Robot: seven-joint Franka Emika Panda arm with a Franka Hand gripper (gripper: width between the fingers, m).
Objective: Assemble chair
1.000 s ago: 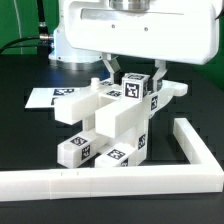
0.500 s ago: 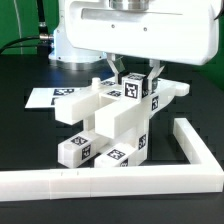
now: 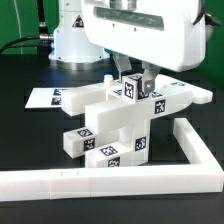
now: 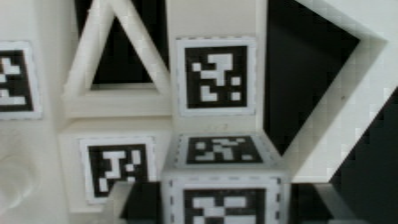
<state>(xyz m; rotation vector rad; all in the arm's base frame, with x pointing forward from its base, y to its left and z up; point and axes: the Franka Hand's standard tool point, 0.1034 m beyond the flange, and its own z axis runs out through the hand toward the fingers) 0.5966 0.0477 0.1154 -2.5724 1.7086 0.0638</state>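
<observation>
The chair [image 3: 112,120] is a chunky white structure of joined slabs and blocks with black-and-white tags, standing mid-table in the exterior view. A tagged cube-like block [image 3: 133,88] sits at its top. My gripper [image 3: 131,78] comes down from above, with a finger on each side of that block, shut on it. In the wrist view the tagged block [image 4: 219,192] fills the lower middle, with a tagged white bar [image 4: 214,75] and slanted white struts [image 4: 338,110] beyond it. My fingertips are not clearly visible there.
The long white L-shaped border rail [image 3: 100,181] runs along the front and up the exterior view's right side [image 3: 196,145]. The marker board [image 3: 48,98] lies flat behind the chair on the exterior view's left. The arm's white base [image 3: 70,40] stands at the back.
The gripper has turned, and the chair structure has shifted and turned with it; its right slab now reaches further right.
</observation>
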